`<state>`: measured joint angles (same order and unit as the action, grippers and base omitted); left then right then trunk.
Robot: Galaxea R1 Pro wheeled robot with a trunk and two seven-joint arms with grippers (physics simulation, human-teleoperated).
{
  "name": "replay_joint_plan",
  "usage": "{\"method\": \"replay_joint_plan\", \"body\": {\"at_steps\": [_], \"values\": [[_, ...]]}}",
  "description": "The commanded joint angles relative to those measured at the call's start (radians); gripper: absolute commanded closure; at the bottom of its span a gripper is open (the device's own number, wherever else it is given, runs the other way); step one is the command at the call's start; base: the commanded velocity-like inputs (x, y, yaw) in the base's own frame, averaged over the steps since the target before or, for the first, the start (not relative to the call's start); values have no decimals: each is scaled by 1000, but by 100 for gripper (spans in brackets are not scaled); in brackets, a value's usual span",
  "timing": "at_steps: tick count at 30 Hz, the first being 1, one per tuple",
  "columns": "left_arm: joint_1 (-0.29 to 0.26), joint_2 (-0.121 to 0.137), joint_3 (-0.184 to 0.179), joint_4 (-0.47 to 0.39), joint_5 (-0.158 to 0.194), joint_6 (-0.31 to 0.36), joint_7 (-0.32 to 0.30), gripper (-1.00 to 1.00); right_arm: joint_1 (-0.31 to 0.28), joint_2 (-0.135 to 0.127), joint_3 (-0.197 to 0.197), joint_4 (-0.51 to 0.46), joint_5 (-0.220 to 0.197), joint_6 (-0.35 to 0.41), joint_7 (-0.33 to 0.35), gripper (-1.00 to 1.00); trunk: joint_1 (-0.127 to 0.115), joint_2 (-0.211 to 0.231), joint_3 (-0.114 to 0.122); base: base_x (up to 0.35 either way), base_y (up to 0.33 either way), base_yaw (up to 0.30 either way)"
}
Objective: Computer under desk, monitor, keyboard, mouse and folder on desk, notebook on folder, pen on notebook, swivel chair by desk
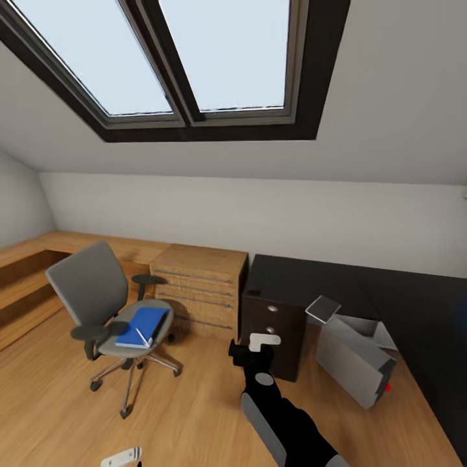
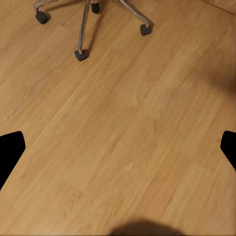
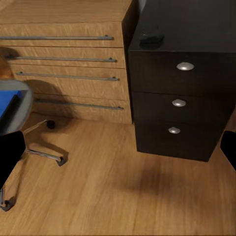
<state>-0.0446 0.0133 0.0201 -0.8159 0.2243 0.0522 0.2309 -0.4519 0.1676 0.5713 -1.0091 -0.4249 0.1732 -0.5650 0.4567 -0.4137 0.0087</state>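
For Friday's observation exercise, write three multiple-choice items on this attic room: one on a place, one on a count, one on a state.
1. Where does the blue folder lie?
A. on the swivel chair seat
B. on the floor
C. on the desk

2. How many round silver knobs does the desk's drawer front show in the right wrist view?
A. one
B. three
C. five

3. How does the computer stand?
A. upright
B. upside down
C. tilted

A: it rests on the grey seat.
B: three drawers, one knob each.
A: the case stands upright beside the drawers.

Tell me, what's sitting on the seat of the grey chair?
A blue folder lies on the swivel chair seat, with a thin pale object on its cover, too small to identify. Whatever might sit beneath the folder is covered.
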Motion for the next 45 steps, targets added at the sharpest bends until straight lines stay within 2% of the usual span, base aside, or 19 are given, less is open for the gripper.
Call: {"method": "replay_joint_plan", "body": {"at_steps": [1,3,6,7,8,9,10,13,14,17,18,20,24,26,28,30,31,45], "values": [[0,-1,-2,-4,8,5,4,-100,-1,0,4,-2,-3,5,-6,-100,-3,7,3,347,88,0],[0,-2,-2,-6,9,5,4,-100,-1,0,12,-3,0,5,-5,-100,-7,14,6,347,88,0],[0,-4,-5,-9,9,7,4,-100,-1,0,51,-22,4,5,-6,-100,-7,14,6,347,87,0],[0,-6,-9,-35,10,22,4,-100,-1,0,72,-35,7,10,-9,-100,-7,14,6,348,44,0],[0,-8,-10,-71,10,52,4,-100,-3,0,75,-38,9,13,-11,-100,-7,14,6,348,28,0],[0,-12,-9,-130,10,115,4,-100,-13,0,70,-39,12,22,-15,-100,-7,14,6,348,18,0],[0,-17,-9,-189,10,186,5,-100,-34,-1,57,-37,14,36,-18,-100,-7,14,6,348,12,0],[0,-22,-11,-267,10,275,6,-100,-78,-1,21,-24,16,70,-21,-100,-7,14,6,348,8,0],[0,-28,-13,-313,10,315,7,-100,-108,-2,-8,-7,17,95,-22,-100,-7,14,6,349,4,0],[0,-42,-16,-378,10,357,8,-100,-146,-6,-51,27,17,125,-20,-100,-7,14,6,349,2,0],[0,-53,-18,-419,9,384,9,-100,-165,-13,-74,53,17,137,-18,-100,-7,14,6,350,1,0],[0,-70,-20,-479,9,440,9,-100,-184,-24,-98,88,16,147,-17,-100,-7,14,6,350,1,0],[0,-91,-20,-567,9,541,11,-100,-197,-50,-115,129,12,150,-14,-100,-7,14,6,350,0,0],[0,-95,-21,-578,9,556,12,-100,-199,-60,-115,134,10,146,-13,-100,-7,14,6,350,0,0],[0,-100,-21,-548,8,570,13,-100,-200,-70,-114,141,10,132,-11,-100,-7,14,6,350,0,0],[0,-99,-22,-498,9,558,13,-100,-199,-73,-113,143,8,127,-10,-100,-7,14,6,350,0,-13],[0,-96,-21,-464,8,519,14,-100,-198,-76,-113,143,9,123,4,-100,-7,14,6,350,0,-39],[0,-96,-20,-462,6,515,13,-100,-196,-79,-113,145,9,123,12,-100,-7,14,6,350,0,-6]]}}
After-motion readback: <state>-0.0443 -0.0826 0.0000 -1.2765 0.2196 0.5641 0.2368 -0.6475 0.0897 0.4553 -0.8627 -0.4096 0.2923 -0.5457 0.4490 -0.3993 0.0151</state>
